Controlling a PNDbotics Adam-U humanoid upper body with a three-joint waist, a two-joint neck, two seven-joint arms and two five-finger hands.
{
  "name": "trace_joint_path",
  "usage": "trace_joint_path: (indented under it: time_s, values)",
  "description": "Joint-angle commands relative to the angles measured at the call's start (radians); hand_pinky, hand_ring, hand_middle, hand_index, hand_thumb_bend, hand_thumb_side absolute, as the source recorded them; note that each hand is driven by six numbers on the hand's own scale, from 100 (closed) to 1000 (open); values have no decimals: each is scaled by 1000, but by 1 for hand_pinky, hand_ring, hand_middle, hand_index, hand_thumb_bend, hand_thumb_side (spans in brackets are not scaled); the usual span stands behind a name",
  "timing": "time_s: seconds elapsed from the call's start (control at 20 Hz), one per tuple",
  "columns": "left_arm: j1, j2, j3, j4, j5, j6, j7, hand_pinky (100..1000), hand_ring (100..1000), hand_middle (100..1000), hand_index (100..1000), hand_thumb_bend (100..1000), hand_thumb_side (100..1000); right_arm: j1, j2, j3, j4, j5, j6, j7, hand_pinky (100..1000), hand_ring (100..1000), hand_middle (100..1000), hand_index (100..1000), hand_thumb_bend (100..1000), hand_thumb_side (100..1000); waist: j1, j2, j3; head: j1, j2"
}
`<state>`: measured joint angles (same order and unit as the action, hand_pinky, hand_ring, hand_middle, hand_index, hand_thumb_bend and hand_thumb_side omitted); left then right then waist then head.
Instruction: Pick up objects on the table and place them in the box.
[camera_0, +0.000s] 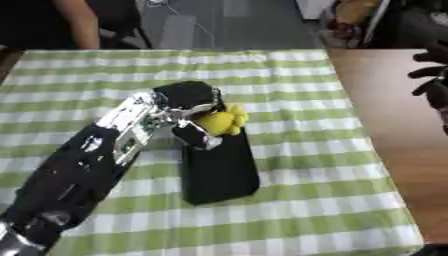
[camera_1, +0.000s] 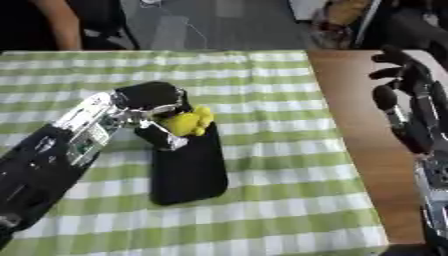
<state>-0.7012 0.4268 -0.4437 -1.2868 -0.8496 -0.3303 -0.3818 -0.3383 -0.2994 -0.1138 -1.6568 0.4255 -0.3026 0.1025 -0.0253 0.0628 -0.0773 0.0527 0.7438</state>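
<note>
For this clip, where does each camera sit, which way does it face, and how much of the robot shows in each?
Left eye view: in the head, looking down at the checked tablecloth; shows the left hand on a yellow object over the black box, and the right hand's edge.
Right eye view: same spot, slightly offset; shows the right hand more fully.
Shared: cloth, box, yellow object, left arm.

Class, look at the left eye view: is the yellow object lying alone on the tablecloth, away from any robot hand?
No, the left robot hand has its fingers curled round the yellow object, above the black box.
</note>
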Motion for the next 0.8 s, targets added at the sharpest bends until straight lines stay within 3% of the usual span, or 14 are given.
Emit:
trace_joint_path:
  time_s: [0.05,0.1,0.15,0.25,0.3,0.35,0.5,0.55,0.65,0.8]
  values:
    - [-9,2,2,-8,5,-26,-29,287,293,418,515,223,428,-16,-18,-4,-11,-4,2,2,510,683,781,937,657,1000,1,-9,-1,8,-10]
    - [-8,2,3,-8,7,-33,-38,287,293,418,515,223,428,-16,-18,-4,-11,-4,2,2,510,683,781,937,657,1000,1,-8,-1,8,-10]
    - [-8,2,3,-8,8,-40,-47,372,378,478,582,368,480,-17,-18,-4,-11,-4,2,2,510,684,781,937,657,1000,1,-8,-1,8,-10]
    - [-6,1,3,-7,11,-55,-66,432,453,531,631,496,539,-17,-18,-4,-12,-4,2,2,510,684,781,937,657,1000,1,-8,-1,8,-10]
    - [-6,1,4,-6,13,-61,-74,403,427,512,615,447,517,-17,-18,-4,-12,-4,2,2,510,684,781,937,657,1000,1,-8,-1,8,-9]
    - [-5,1,5,-6,14,-65,-79,466,480,561,660,593,589,-17,-18,-4,-12,-4,2,2,510,684,781,937,657,1000,1,-8,-1,8,-9]
    - [-5,0,8,-5,21,-73,-90,475,487,568,666,609,608,-17,-18,-4,-12,-3,2,2,510,684,781,937,657,1000,1,-8,-1,8,-10]
    - [-5,-1,8,-5,24,-74,-91,511,514,583,672,688,642,-17,-18,-4,-12,-3,1,2,510,684,781,937,657,1000,1,-8,-1,8,-10]
    - [-4,-1,8,-5,27,-77,-94,535,532,594,677,719,653,-17,-18,-4,-12,-4,1,2,510,684,781,937,658,1000,1,-8,-1,9,-11]
    - [-5,-1,10,-6,28,-79,-95,539,535,598,680,727,659,-18,-18,-3,-12,-3,1,3,510,684,781,937,657,1000,1,-8,-2,9,-11]
